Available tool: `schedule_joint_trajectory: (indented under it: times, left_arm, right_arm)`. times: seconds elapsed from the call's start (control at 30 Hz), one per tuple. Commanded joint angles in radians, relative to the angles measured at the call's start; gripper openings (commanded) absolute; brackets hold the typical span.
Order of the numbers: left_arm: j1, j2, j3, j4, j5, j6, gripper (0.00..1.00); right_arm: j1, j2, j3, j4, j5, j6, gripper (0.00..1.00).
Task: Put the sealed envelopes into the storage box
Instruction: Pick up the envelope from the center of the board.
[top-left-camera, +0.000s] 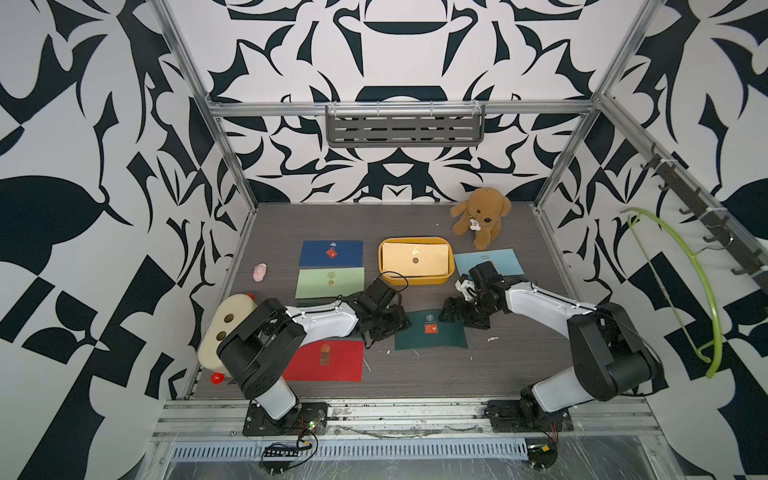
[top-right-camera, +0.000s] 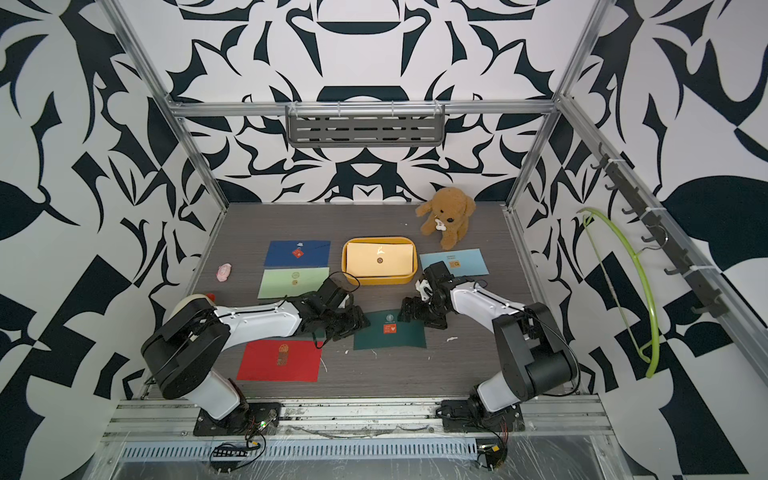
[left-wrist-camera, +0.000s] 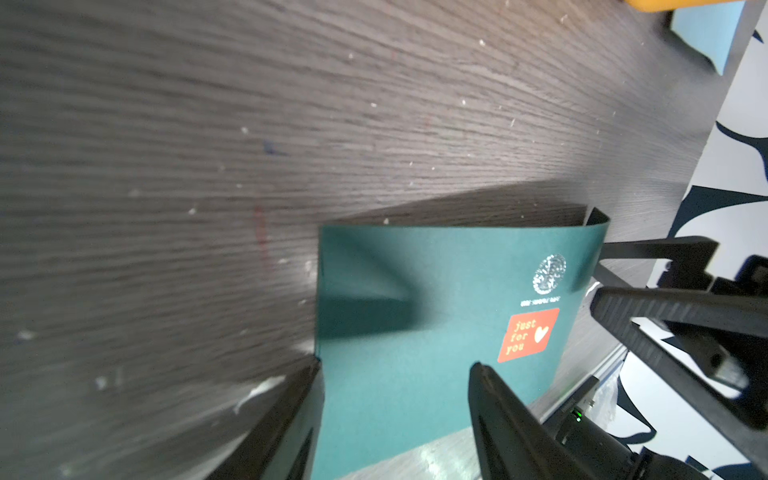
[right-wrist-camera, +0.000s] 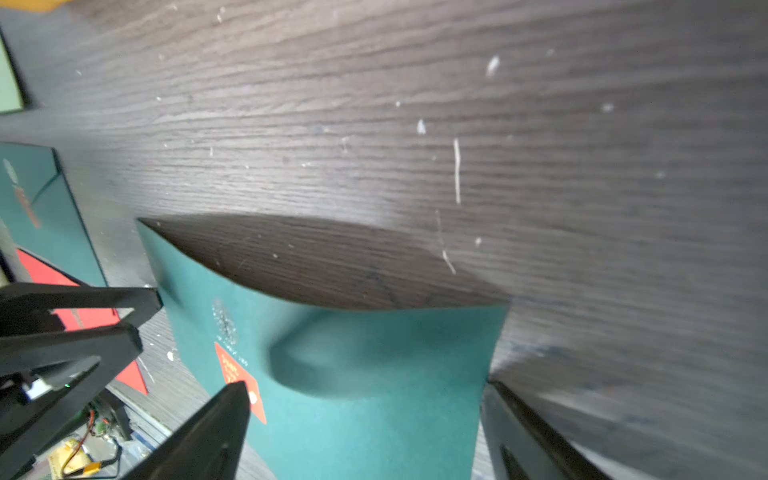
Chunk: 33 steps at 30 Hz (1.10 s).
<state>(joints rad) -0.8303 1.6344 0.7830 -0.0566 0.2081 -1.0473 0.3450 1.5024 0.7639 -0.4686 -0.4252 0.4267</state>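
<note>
The mustard storage box (top-left-camera: 380, 259) (top-right-camera: 344, 259) holds a cream envelope (top-left-camera: 415, 259). A dark green envelope (top-left-camera: 432, 337) (top-right-camera: 390, 338) with an orange sticker lies bowed in front of it. My left gripper (top-left-camera: 400, 326) (left-wrist-camera: 395, 368) is open around its left end (left-wrist-camera: 415, 332). Around its right end (right-wrist-camera: 374, 395) is my right gripper (top-left-camera: 456, 318) (right-wrist-camera: 365, 385), also open. Flat on the table lie navy (top-left-camera: 330, 253), light green (top-left-camera: 330, 282), red (top-left-camera: 324, 360) and light blue (top-left-camera: 505, 259) envelopes. Another dark green one (right-wrist-camera: 37, 208) shows beside the red.
A brown plush dog (top-left-camera: 482, 216) sits at the back right, close to the box. A small pink object (top-left-camera: 259, 272) and a cream block with holes (top-left-camera: 226, 332) stand along the left edge. A green hanger (top-left-camera: 685, 291) hangs on the right wall.
</note>
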Motion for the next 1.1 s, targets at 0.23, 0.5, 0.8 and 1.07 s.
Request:
schedule_joint_trajectory:
  times: [0.23, 0.5, 0.8, 1.07]
  left_arm:
    - [-0.028, 0.093, -0.021, -0.029, 0.005, -0.001, 0.62]
    - [-0.038, 0.093, -0.028, -0.009, 0.011, -0.016, 0.62]
    - [-0.015, 0.066, 0.013, -0.082, 0.01, 0.037, 0.62]
    - [0.036, 0.067, 0.248, -0.295, 0.092, 0.398, 0.62]
  right_arm:
    - [0.152, 0.014, -0.017, -0.077, 0.146, 0.084, 0.97]
    - [0.276, 0.045, -0.01, -0.065, 0.233, 0.135, 0.98]
    - [0.309, 0.023, -0.032, -0.082, 0.325, 0.09, 0.73]
    - [0.298, 0.011, -0.025, -0.093, 0.319, 0.0, 0.73]
